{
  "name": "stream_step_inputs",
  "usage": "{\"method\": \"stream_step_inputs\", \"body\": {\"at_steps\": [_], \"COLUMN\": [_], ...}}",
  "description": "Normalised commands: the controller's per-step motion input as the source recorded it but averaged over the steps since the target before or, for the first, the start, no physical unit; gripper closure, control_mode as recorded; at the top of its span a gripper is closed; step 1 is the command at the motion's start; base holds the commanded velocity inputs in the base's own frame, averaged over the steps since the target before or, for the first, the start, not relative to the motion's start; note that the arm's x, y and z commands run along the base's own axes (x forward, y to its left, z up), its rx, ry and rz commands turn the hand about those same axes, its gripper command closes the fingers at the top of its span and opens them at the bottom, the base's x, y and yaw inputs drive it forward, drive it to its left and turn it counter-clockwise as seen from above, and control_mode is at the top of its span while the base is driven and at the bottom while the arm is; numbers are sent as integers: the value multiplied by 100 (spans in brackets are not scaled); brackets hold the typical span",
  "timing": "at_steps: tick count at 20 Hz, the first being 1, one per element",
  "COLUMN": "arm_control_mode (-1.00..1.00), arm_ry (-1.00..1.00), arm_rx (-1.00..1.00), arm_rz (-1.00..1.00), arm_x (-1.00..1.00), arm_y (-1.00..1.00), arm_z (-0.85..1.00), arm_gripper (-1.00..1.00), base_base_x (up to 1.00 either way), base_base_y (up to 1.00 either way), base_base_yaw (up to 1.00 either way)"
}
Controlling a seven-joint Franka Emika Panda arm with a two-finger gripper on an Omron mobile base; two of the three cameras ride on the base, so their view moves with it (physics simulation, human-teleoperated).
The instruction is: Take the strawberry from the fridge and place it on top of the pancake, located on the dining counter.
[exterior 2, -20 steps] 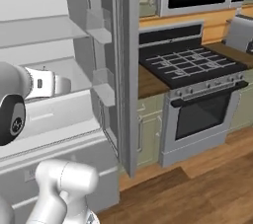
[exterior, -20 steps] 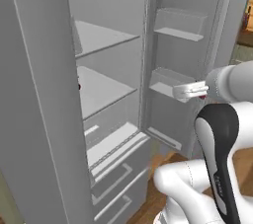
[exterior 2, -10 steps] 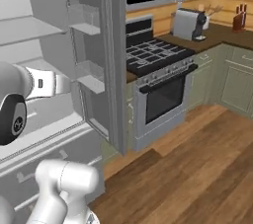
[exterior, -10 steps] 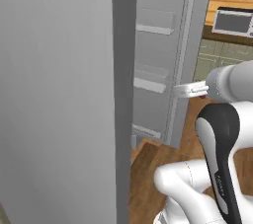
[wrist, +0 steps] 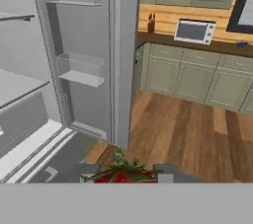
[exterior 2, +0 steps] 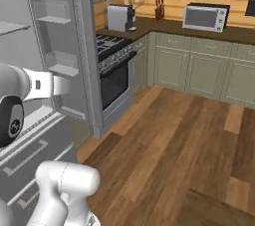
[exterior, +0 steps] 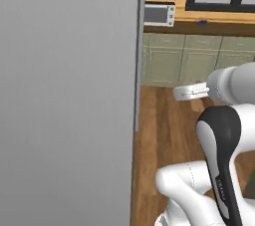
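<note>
In the hand view the strawberry (wrist: 123, 177), bright red with green leaves on top, sits between the two dark fingertips (wrist: 87, 170) of my gripper (wrist: 126, 173), which is shut on it. From the left base view the gripper (exterior: 185, 92) hangs over the wood floor, right of the fridge's grey door (exterior: 69, 95). The right base view has the gripper (exterior 2: 61, 85) just in front of the open fridge (exterior 2: 55, 46), whose door bins and white shelves show. The pancake and most of the dining counter are out of view.
A stove with an oven (exterior 2: 113, 70) stands right of the fridge. Green lower cabinets (exterior 2: 199, 70) carry a toaster (exterior 2: 119, 17), a knife block (exterior 2: 159, 10) and a microwave (exterior 2: 205, 17). Wood floor (exterior 2: 179, 140) stretches to the right.
The whole picture has swung right: the base has turned away from the fridge interior toward the kitchen corner. The arm keeps its pose and the gripper stays shut.
</note>
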Motion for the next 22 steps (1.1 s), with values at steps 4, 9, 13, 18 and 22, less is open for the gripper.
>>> {"method": "stream_step_inputs", "body": {"at_steps": [4,9,13,18,22], "arm_control_mode": [100,100,100,100,100], "arm_ry": [0,0,0,0,0], "arm_rx": [0,0,0,0,0], "arm_rz": [0,0,0,0,0], "arm_x": [0,0,0,0,0], "arm_y": [0,0,0,0,0], "arm_z": [0,0,0,0,0], "arm_gripper": [100,100,100,100,100], "base_base_x": [-55,-68,-100,-100,-100], "base_base_y": [-48,-47,-24,-25,-13], "base_base_yaw": [-60,-58,-49,-34,-31]}}
